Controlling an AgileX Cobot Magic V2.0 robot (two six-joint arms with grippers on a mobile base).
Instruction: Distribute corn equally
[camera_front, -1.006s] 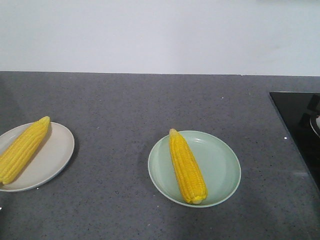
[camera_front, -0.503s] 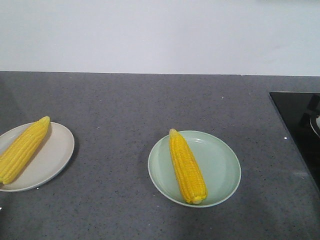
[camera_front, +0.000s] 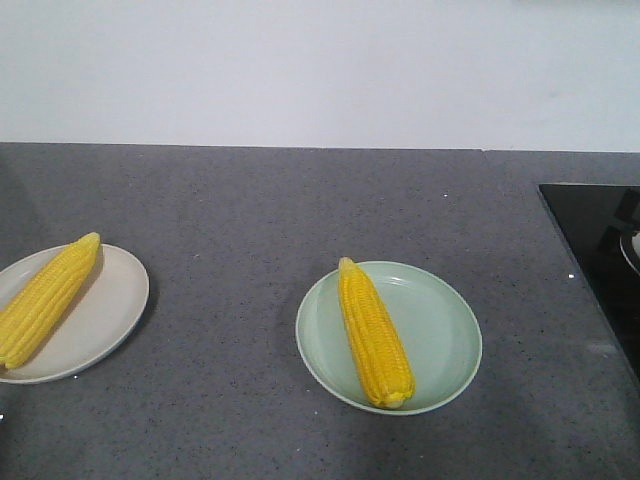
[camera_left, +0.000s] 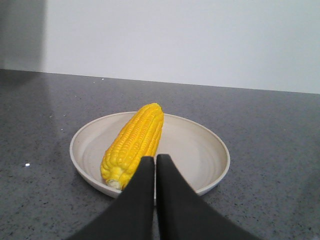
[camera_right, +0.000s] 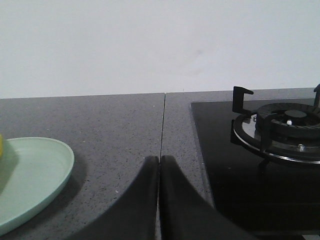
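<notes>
On the speckled grey counter (camera_front: 250, 220) we see one corn cob (camera_front: 374, 331) lying lengthwise in the pale green plate (camera_front: 440, 330) and a second corn cob (camera_front: 45, 297) lying slantwise in the beige plate (camera_front: 105, 310) at the left edge, the two plates well apart. We find our left gripper (camera_left: 155, 159) just before the beige plate's near rim with its jaws pressed together and empty, and our right gripper (camera_right: 159, 158) over bare counter between the green plate and the black glass hob (camera_right: 240, 165) with its gas burner (camera_right: 285, 127), jaws likewise together on nothing. We can read no writing, brand or label on any of these.
</notes>
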